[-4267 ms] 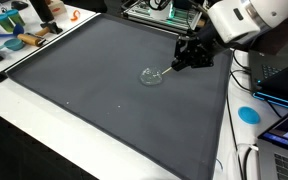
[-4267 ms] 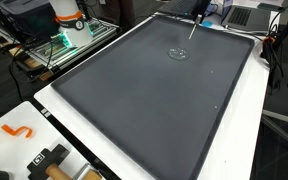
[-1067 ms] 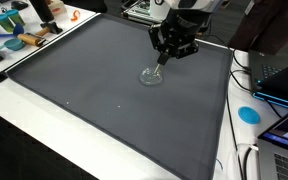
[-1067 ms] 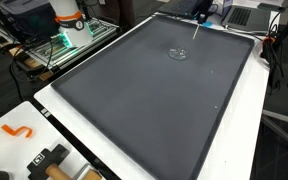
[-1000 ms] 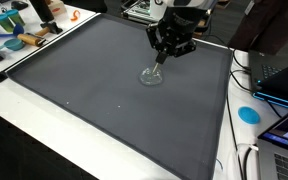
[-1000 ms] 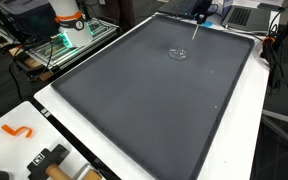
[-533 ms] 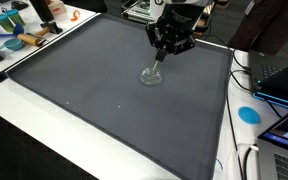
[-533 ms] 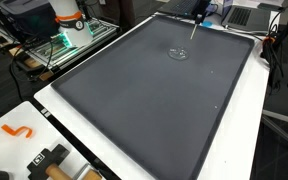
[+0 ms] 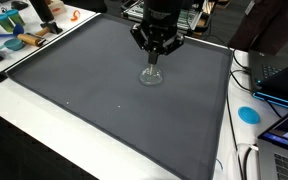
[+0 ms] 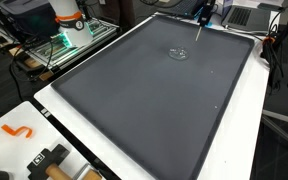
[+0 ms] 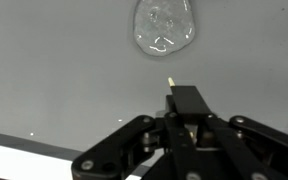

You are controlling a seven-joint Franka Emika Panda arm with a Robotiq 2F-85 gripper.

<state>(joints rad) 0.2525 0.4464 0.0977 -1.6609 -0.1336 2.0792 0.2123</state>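
Items as I read them off my screens, left to right. Orange hook (image 9: pixel 72 14): far off to the tool's left, on the white desk (image 9: pixel 24 130) beyond the mat edge, well apart from the work. Mat (image 9: pixel 84 90): dark grey, covers most of the desk and carries everything near the tool. Gel blob (image 9: pixel 151 76): small, clear and shallow, sitting flat on the mat directly below and just ahead of the tool. In the wrist view the gel blob (image 11: pixel 163 27) lies straight out past the fingers and a touch to their left. Tool (image 9: pixel 155 48): pointing down over the mat, fingers clenched together on a thin pale stick (image 9: pixel 153 62); the wrist view shows the tool (image 11: pixel 187 108) pinched shut, with the stick (image 11: pixel 170 84) jutting from between the pads. Stick's long axis: runs from the fingers down and forward toward the blob, aimed almost at its near edge. Gap: the wrist view shows a strip of bare mat between stick tip and blob; in an exterior view the tip overlaps the edge, so I cannot tell whether they touch. Blue disc (image 9: pixel 248 114): off to the tool's right on the desk past the mat, well apart.
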